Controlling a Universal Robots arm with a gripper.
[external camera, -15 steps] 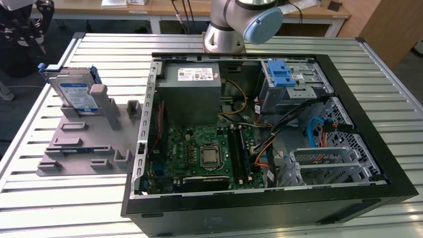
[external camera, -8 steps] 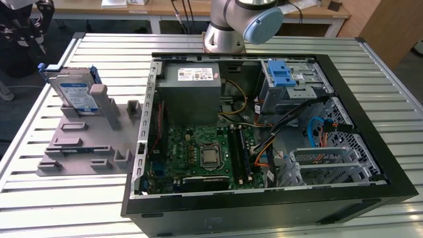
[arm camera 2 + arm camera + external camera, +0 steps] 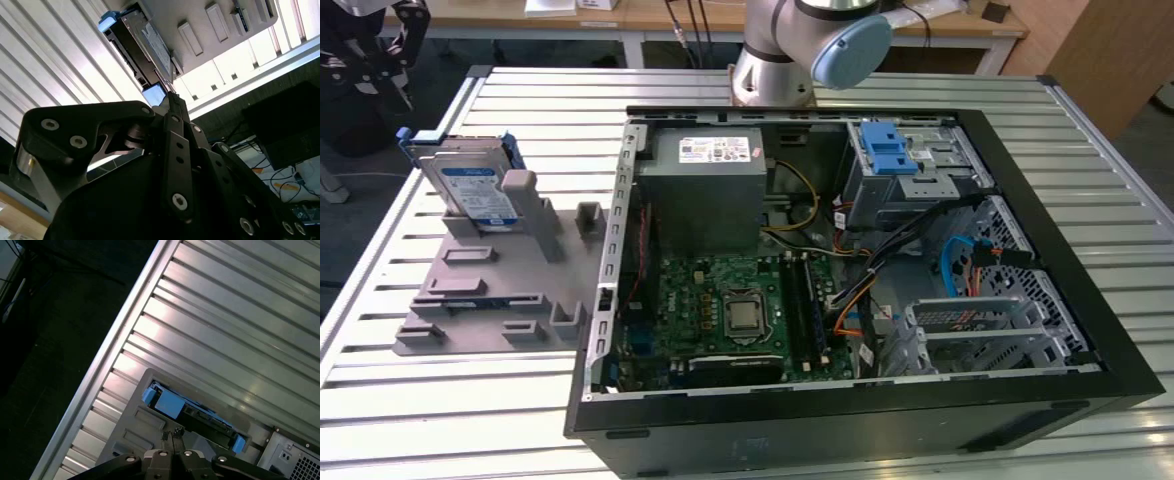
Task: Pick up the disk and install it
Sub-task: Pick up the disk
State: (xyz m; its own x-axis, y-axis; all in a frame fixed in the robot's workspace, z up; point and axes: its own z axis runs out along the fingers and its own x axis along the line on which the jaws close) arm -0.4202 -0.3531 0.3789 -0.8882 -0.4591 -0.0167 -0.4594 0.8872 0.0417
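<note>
While the disk (image 3: pixel 464 185) stands upright in grey holder (image 3: pixel 480 300), end effector (image 3: pixel 172 431) together, empty.

Soft, even light filled the exterior view, with no hard shadows: the ribbed metal table (image 3: pixel 480 400) came out pale and bright, while the inside of the open computer case (image 3: pixel 854 425) lay in its own walls' shade, darkest toward the exterior view's left. In the second wrist view glare had washed the table's slats out to near white — against them the gripper (image 3: pixel 172 97) stood as an almost black, underexposed mass with faint highlights on its screws. In the first wrist view broad streaks of reflected light ran along the slats, the floor (image 3: pixel 40 365) beyond the table's edge sank into darkness, and the disk (image 3: pixel 192 415) sat in soft shadow.
</note>
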